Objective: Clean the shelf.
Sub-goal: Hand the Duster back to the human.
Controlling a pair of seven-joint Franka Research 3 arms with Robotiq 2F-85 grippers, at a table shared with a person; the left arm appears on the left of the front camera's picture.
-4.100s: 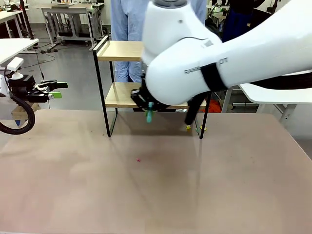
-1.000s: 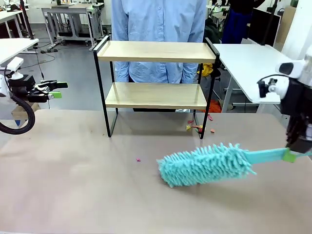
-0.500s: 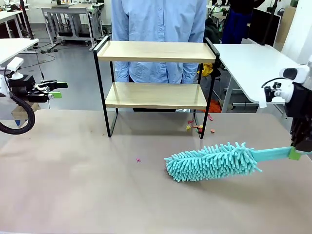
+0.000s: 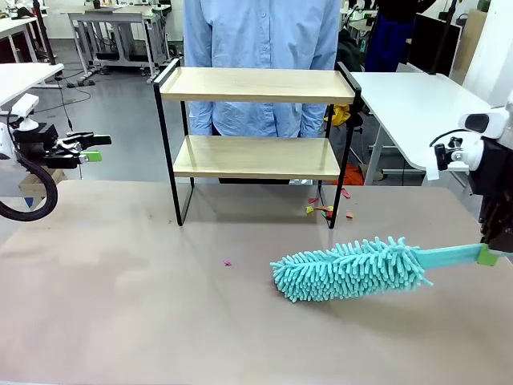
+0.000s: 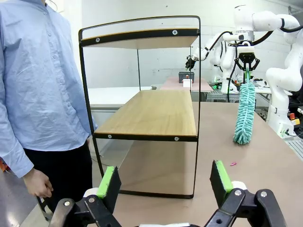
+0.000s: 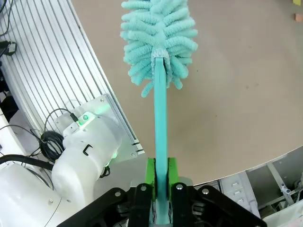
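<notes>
The shelf (image 4: 256,120) is standing at the worktop's (image 4: 120,305) far edge. The right wrist view is showing the right gripper (image 6: 161,172) clamping the teal duster's (image 6: 158,42) handle; the left wrist view is showing the left gripper (image 5: 164,177) gaping apart, facing the shelf end-on.

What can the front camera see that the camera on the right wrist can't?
The front view gives you the shelf, the person in a blue shirt standing behind it, and the open left gripper off to the side. The right wrist view gives a close look at the green pads squeezing the handle, plus a white robot part beside the table. Both share the fluffy teal duster, the right gripper holding it, and the table.
</notes>
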